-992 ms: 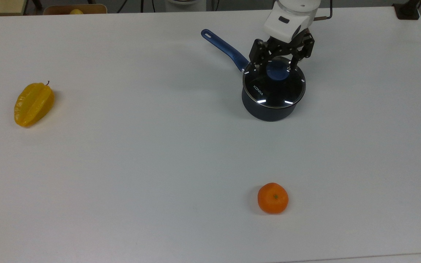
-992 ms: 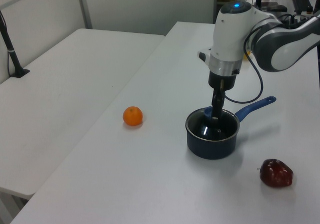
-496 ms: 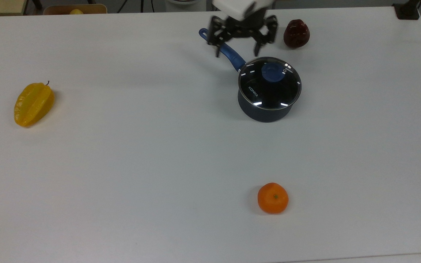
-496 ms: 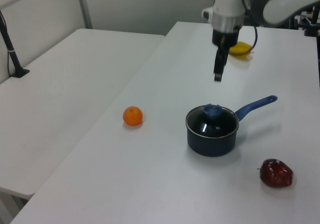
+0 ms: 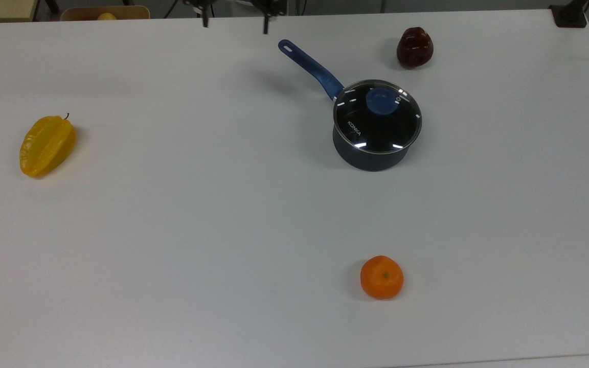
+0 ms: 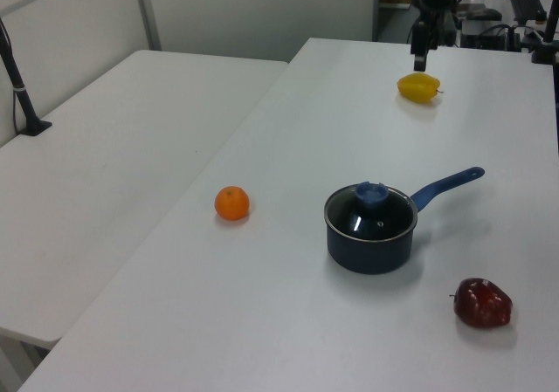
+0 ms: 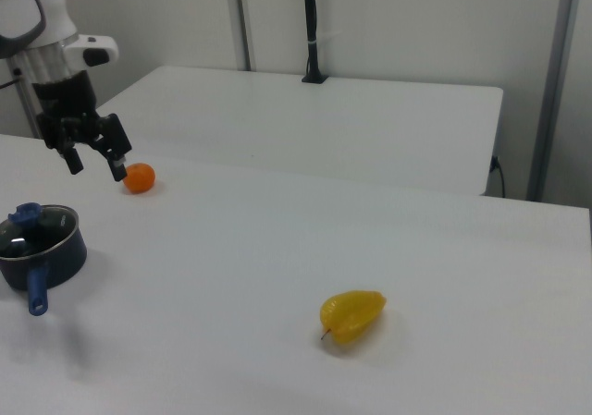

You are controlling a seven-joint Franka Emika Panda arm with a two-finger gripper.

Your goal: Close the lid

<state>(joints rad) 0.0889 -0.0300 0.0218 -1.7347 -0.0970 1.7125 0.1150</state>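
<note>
The round glass lid (image 5: 376, 122) with its metal rim, "KONKA" lettering and blue knob (image 5: 380, 100) lies flat on the dark blue pot (image 5: 371, 156), covering its mouth. It is also on the pot as the lid (image 6: 370, 216) in the left view and the lid (image 7: 31, 224) in the right view. My gripper (image 5: 235, 23) hangs open and empty at the top edge of the top view, well to the top view's left of the pot. In the right view the gripper (image 7: 95, 164) is high above the table, above and beyond the pot (image 7: 42, 253).
The pot's blue handle (image 5: 310, 66) points toward the top view's upper left. A dark red fruit (image 5: 414, 47) sits behind the pot, an orange (image 5: 382, 276) near the front edge, and a yellow starfruit (image 5: 47, 145) at the far left of the top view.
One second ago my open fingers stood around the lid's knob. Since then the gripper has risen and swung away toward the top view's upper left; the lid has stayed on the pot.
</note>
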